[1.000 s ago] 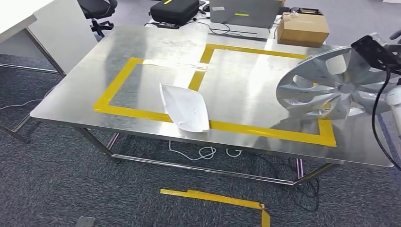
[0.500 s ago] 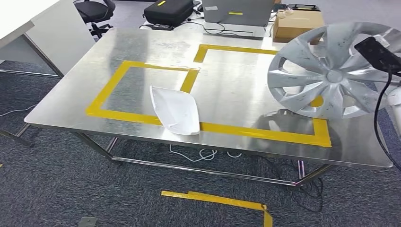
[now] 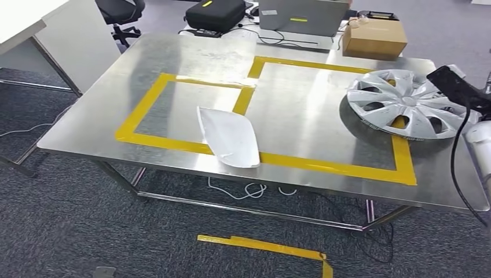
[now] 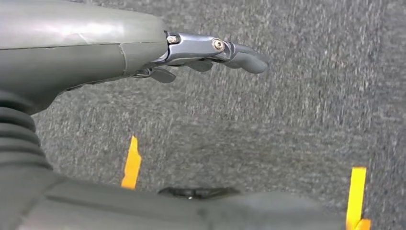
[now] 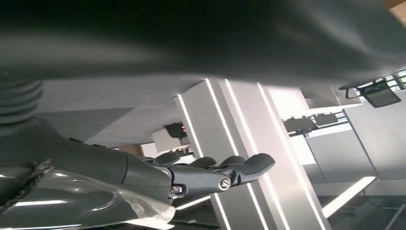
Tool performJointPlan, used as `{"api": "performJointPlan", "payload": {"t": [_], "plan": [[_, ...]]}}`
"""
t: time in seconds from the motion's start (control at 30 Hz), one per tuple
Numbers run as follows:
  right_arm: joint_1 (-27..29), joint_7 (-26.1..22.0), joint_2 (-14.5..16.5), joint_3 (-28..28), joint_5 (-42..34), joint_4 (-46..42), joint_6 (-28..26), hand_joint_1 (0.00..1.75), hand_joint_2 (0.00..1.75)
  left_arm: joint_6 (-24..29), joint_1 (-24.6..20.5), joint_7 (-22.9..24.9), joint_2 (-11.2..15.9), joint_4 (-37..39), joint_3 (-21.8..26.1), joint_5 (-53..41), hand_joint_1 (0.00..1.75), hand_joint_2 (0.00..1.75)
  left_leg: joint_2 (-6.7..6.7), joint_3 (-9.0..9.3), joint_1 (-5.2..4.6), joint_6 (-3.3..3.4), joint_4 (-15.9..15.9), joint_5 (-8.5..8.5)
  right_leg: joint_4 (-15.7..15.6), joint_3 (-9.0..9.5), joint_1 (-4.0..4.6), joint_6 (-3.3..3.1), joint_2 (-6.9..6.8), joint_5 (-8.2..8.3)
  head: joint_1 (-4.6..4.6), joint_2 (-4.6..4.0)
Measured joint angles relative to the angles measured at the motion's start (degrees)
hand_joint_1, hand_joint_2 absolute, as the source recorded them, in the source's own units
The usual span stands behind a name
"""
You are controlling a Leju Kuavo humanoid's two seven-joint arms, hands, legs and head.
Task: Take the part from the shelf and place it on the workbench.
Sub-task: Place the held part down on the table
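Silver hubcap (image 3: 410, 103) is seen lying nearly flat on steel workbench (image 3: 301, 110), at its right side, overlapping right edge of yellow tape rectangle (image 3: 330, 165). Right hand (image 5: 210, 175) is seen with fingers extended under dark blurred surface; nothing is held. Left hand (image 4: 206, 52) is held over grey carpet (image 4: 287, 124), fingers loosely apart, nothing gripped. White curved panel (image 3: 228, 136) is laid across tape at front edge. Cardboard box (image 3: 373, 37) is set beyond far edge.
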Motion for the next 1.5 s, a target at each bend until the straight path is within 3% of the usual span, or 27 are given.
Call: {"api": "performJointPlan", "payload": {"t": [0.07, 0.1, 0.13, 0.17, 0.23, 0.3, 0.4, 0.47, 0.57, 0.6, 0.63, 0.67, 0.77, 0.83, 0.9, 0.97, 1.0, 1.07, 1.1, 1.13, 1.17, 1.2, 1.23, 1.3, 1.33, 1.43, 1.5], "plan": [[0.4, 0.0, 0.0, -0.2, -0.1, 0.5, 0.0, 0.0, 0.0, 0.1, 0.0, 0.0, 0.0, 0.0, 0.0, 0.0, 0.0, 0.0, -0.01, 0.01, -0.09, 0.19, 0.0, -0.06, 8.3, -4.13, 0.03, 0.18, 0.02, -3.35, 0.11, 0.0], [0.7, 0.0, 0.0, -0.2, -0.1, 0.7, 0.0, 0.0, 0.0, 0.1, 0.0, 0.1, 0.0, 0.0, 0.0, 0.0, 0.0, 0.0, -0.01, 0.04, -0.13, 0.24, 0.0, -0.09, 11.2, -5.75, 0.03, 0.22, 0.02, -4.04, 0.1, -0.01], [0.9, 0.0, 0.0, -0.2, -0.1, 1.0, 0.0, 0.0, 0.0, 0.1, 0.0, 0.1, -0.1, 0.0, 0.0, 0.0, 0.0, 0.0, -0.02, 0.07, -0.17, 0.25, 0.0, -0.13, 12.0, -6.37, 0.03, 0.21, 0.02, -3.58, 0.12, -0.01], [1.0, 0.0, 0.0, -0.2, -0.1, 1.1, 0.0, 0.0, 0.0, 0.1, 0.0, 0.1, -0.1, 0.0, 0.0, 0.0, 0.0, 0.0, -0.04, 0.12, -0.18, 0.25, 0.1, -0.17, 10.2, -5.73, 0.03, 0.12, 0.01, -1.99, 0.12, -0.01], [1.1, -0.2, 0.0, -0.4, -0.2, 1.3, 0.0, 0.0, 0.0, 0.1, 0.0, 0.3, -0.2, 0.0, 0.0, 0.0, 0.0, 0.0, -0.07, 0.23, -0.24, 0.05, 0.2, -0.33, 2.1, -1.94, 0.06, -0.17, -0.01, 2.18, 0.12, -0.01], [1.2, -0.7, 0.1, -0.5, -0.7, 1.4, -0.2, 0.0, 0.0, 0.1, 0.0, 0.4, -0.2, 0.0, 0.0, -0.1, 0.0, 0.0, -0.12, 0.15, -0.46, -0.36, 0.3, -0.48, -4.1, 1.39, 0.23, -0.55, 0.0, 3.97, 0.09, -0.01], [2.0, -1.6, 0.6, -1.3, -3.2, 1.3, -0.4, 0.0, 0.0, 0.1, 0.2, 0.4, -0.1, 0.0, 0.0, -0.2, 0.0, 0.0, -0.13, 0.08, -0.59, -1.09, 0.4, -0.61, -5.2, 2.23, 0.27, -1.25, 0.04, 3.87, 0.08, -0.01], [2.5, -1.9, 1.5, -2.4, -6.2, 0.4, -0.1, 0.0, 0.0, 0.3, 0.2, 0.3, -0.1, 0.0, 0.0, -0.3, 0.0, 0.0, -0.07, -0.59, -0.55, -1.77, 2.3, -2.06, -5.3, 2.4, -0.03, -1.87, -0.01, 3.95, -0.08, 0.0], [3.2, -1.3, 3.5, -4.4, -11.5, -2.3, 0.6, 0.0, 0.0, 0.4, 0.3, 0.2, -0.2, 0.0, 0.2, -0.3, 0.0, 0.0, 0.04, -5.12, -0.19, -2.67, 12.3, -6.98, -5.4, 2.55, -0.09, -2.43, -0.04, 3.89, -0.31, 0.0], [3.4, -0.8, 4.2, -5.0, -12.9, -3.3, 0.8, 0.0, 0.0, 0.4, 0.3, 0.2, -0.2, 0.0, 0.3, -0.3, 0.0, 0.0, 0.05, -6.57, -0.09, -2.81, 15.3, -7.79, -5.3, 2.58, -0.05, -2.47, -0.02, 3.85, -0.29, -0.01], [3.7, -0.3, 4.9, -5.6, -14.1, -4.3, 1.0, 0.0, 0.0, 0.5, 0.4, 0.2, -0.3, 0.0, 0.4, -0.3, 0.0, 0.0, 0.05, -7.22, -0.05, -2.84, 16.4, -7.56, -5.3, 2.63, -0.02, -2.51, 0.01, 3.8, -0.31, -0.01], [4.0, 0.2, 5.6, -6.1, -15.0, -5.5, 1.0, 0.0, 0.0, 0.5, 0.4, 0.1, -0.3, 0.0, 0.6, -0.2, 0.0, 0.0, 0.05, -6.86, -0.04, -2.78, 15.4, -6.26, -5.3, 2.71, -0.01, -2.53, 0.05, 3.73, -0.31, 0.0], [5.0, 1.2, 7.3, -6.8, -16.9, -10.1, 0.1, 0.0, 0.0, 0.6, 0.4, 0.3, -0.3, 0.0, 1.1, -0.1, 0.0, 0.0, 0.05, -2.15, -0.14, -2.1, 4.7, -0.79, -5.2, 3.07, 0.11, -2.22, 0.1, 3.35, -0.3, -0.01], [6.1, 1.9, 8.1, -6.9, -18.1, -13.7, -0.5, 0.0, 0.0, 0.6, 0.4, 0.3, -0.4, 0.0, 1.4, -0.1, 0.0, 0.0, 0.03, -0.41, -0.3, -1.72, 1.0, -0.07, -5.2, 3.09, 0.28, -1.75, 0.05, 3.2, -0.24, -0.01], [7.5, 2.3, 8.6, -6.8, -19.0, -17.2, -0.6, 0.0, 0.0, 0.6, 0.4, 0.3, -0.6, 0.0, 1.7, 0.0, 0.0, 0.0, -0.02, -0.2, -0.32, -1.3, 0.6, -0.23, -5.3, 3.09, 0.27, -1.16, -0.06, 3.1, -0.22, 0.0], [8.8, 2.1, 8.9, -6.6, -19.6, -20.9, -1.0, 0.0, 0.0, 0.7, 0.5, 0.3, -0.8, 0.0, 1.9, 0.0, 0.0, 0.0, -0.05, 0.0, -0.16, -0.64, 0.1, -0.04, -4.0, 2.35, 0.16, -0.69, -0.07, 1.9, -0.15, 0.01], [9.3, 1.8, 8.9, -6.5, -19.8, -22.6, -1.2, 0.0, 0.0, 0.8, 0.4, 0.3, -0.9, 0.0, 2.0, 0.0, 0.0, 0.0, -0.05, 0.09, -0.05, -0.35, -0.1, 0.08, -1.7, 1.2, 0.14, -0.54, -0.04, 0.52, -0.08, 0.01], [10.5, 1.3, 8.9, -6.4, -20.0, -25.4, -1.8, 0.0, 0.0, 1.0, 0.4, 0.3, -1.0, 0.0, 2.3, 0.1, 0.0, 0.0, -0.04, 0.09, -0.08, -0.08, -0.1, 0.09, 6.0, -2.54, 0.12, -0.36, 0.01, -2.9, 0.03, -0.01], [11.1, 1.1, 9.0, -6.3, -20.0, -26.5, -2.0, 0.0, 0.0, 1.0, 0.4, 0.3, -1.0, 0.0, 2.5, 0.1, 0.0, 0.0, -0.05, 0.1, -0.11, -0.04, -0.1, 0.07, 9.6, -4.39, 0.12, -0.27, 0.01, -3.98, 0.02, -0.01], [11.8, 1.1, 9.0, -6.3, -20.0, -27.3, -2.1, 0.0, 0.0, 1.0, 0.4, 0.3, -1.1, 0.0, 2.6, 0.1, 0.0, 0.0, -0.05, 0.11, -0.12, -0.02, 0.0, 0.04, 11.5, -5.51, 0.13, -0.21, 0.01, -4.06, 0.03, -0.01], [12.3, 1.1, 9.0, -6.2, -20.0, -28.1, -2.1, 0.0, 0.0, 1.0, 0.4, 0.3, -1.2, 0.0, 2.7, 0.1, 0.0, 0.0, -0.05, 0.12, -0.13, -0.01, 0.0, 0.01, 11.0, -5.54, 0.12, -0.22, 0.0, -3.0, 0.04, -0.01], [12.6, 1.1, 9.1, -6.2, -20.0, -28.8, -2.1, 0.0, 0.0, 1.0, 0.4, 0.3, -1.2, 0.0, 2.8, 0.1, 0.0, 0.0, -0.05, 0.14, -0.13, -0.03, 0.1, -0.03, 8.2, -4.36, 0.12, -0.29, -0.01, -1.01, 0.03, -0.01], [12.7, 1.0, 9.1, -6.2, -20.0, -29.5, -2.1, 0.0, 0.0, 1.0, 0.4, 0.3, -1.3, 0.0, 2.8, 0.1, 0.0, 0.0, -0.05, 0.16, -0.13, -0.12, 0.2, -0.1, 3.9, -2.42, 0.12, -0.4, -0.04, 1.15, 0.05, -0.01], [12.7, 1.0, 9.1, -6.2, -20.0, -30.6, -2.2, 0.0, 0.0, 1.0, 0.3, 0.3, -1.3, 0.0, 2.9, 0.1, 0.0, 0.0, -0.08, 0.03, -0.35, -0.53, 0.4, -0.26, -3.2, 1.26, 0.29, -0.71, -0.05, 3.48, 0.0, -0.01], [12.8, 1.0, 9.1, -6.2, -20.0, -30.9, -2.2, 0.0, 0.0, 1.0, 0.3, 0.3, -1.3, 0.0, 2.9, 0.1, 0.0, 0.0, -0.08, -0.04, -0.44, -0.78, 0.5, -0.28, -4.7, 2.11, 0.4, -0.91, -0.02, 3.65, -0.02, -0.01], [13.3, 0.3, 9.1, -6.1, -19.9, -32.0, -2.8, 0.0, 0.0, 1.3, 0.4, 0.3, -1.3, 0.0, 3.0, 0.2, 0.0, 0.0, -0.07, -0.11, -0.42, -1.61, 0.7, -0.38, -5.0, 2.27, 0.4, -1.77, 0.06, 3.8, -0.03, -0.01], [13.6, -0.5, 9.2, -6.1, -19.8, -33.3, -3.8, 0.0, 0.0, 1.7, 0.4, 0.2, -1.2, 0.0, 3.2, 0.5, 0.0, 0.0, -0.01, -1.13, -0.32, -2.33, 3.4, -2.43, -5.1, 2.33, 0.17, -2.42, -0.04, 4.08, -0.15, -0.01]]}}
